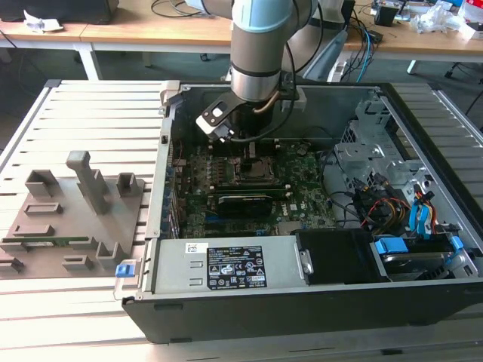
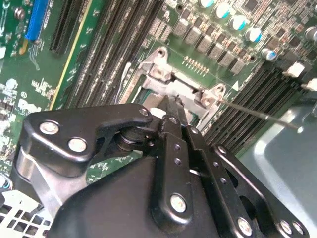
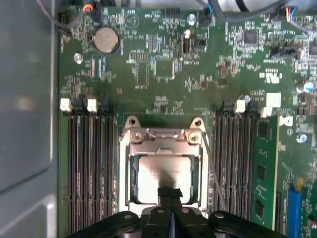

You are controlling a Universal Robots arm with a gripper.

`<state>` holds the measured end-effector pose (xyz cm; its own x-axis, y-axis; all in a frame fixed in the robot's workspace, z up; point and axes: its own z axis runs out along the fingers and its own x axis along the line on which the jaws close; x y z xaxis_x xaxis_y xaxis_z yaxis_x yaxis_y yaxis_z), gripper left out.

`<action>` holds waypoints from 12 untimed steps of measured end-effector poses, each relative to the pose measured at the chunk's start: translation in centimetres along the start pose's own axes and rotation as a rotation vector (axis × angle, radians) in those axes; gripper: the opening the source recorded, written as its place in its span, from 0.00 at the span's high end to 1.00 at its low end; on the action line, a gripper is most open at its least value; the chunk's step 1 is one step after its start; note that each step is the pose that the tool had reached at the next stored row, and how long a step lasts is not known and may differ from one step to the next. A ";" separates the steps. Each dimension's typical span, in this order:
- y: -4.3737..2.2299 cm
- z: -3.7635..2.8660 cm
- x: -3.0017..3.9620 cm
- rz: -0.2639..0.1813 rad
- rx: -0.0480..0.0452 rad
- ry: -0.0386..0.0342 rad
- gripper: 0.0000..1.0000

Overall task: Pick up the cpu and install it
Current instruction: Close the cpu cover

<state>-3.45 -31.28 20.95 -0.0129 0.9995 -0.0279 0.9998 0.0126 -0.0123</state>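
Sitting inside the open computer case (image 1: 302,298), the green motherboard (image 1: 306,197) carries the socket frame (image 3: 130,163) near its middle, and the cpu (image 3: 163,178) lies flat within that frame, its silvery top facing up. In the first wrist view the gripper (image 3: 170,196) has its black fingertips pressed together into one narrow tip that rests at the edge of the cpu; the jaws are closed and no chip is lifted between them. Dark memory slots (image 3: 89,168) flank the socket frame on both sides, and a thin metal lever (image 3: 213,173) runs along one side of the frame. A round coin battery (image 3: 106,39) sits on the board well away from the socket frame.

The second wrist view looks along the gripper's black linkage (image 2: 173,163) toward the socket frame (image 2: 163,74), whose metal hinge end and corner screws show there, with the lever (image 2: 257,115) reaching out past the frame.

The exterior view shows the arm (image 1: 260,45) reaching down into the case above the socket frame (image 1: 256,170), a grey power supply (image 1: 226,264) along the near side of the case, and a grey fixture of upright blocks (image 1: 75,211) on the slatted table (image 1: 90,98), well apart from the socket frame on the exterior view's left.
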 end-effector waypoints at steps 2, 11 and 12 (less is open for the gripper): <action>0.79 -0.30 -0.02 0.000 0.0011 0.0000 0.89; 1.04 -3.68 -0.12 0.000 0.0016 0.0000 0.89; 1.04 -4.13 -0.13 0.000 0.0016 0.0000 0.89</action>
<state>-2.36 -31.28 25.06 -0.0128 0.9995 -0.0279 0.9998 0.0125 -0.0139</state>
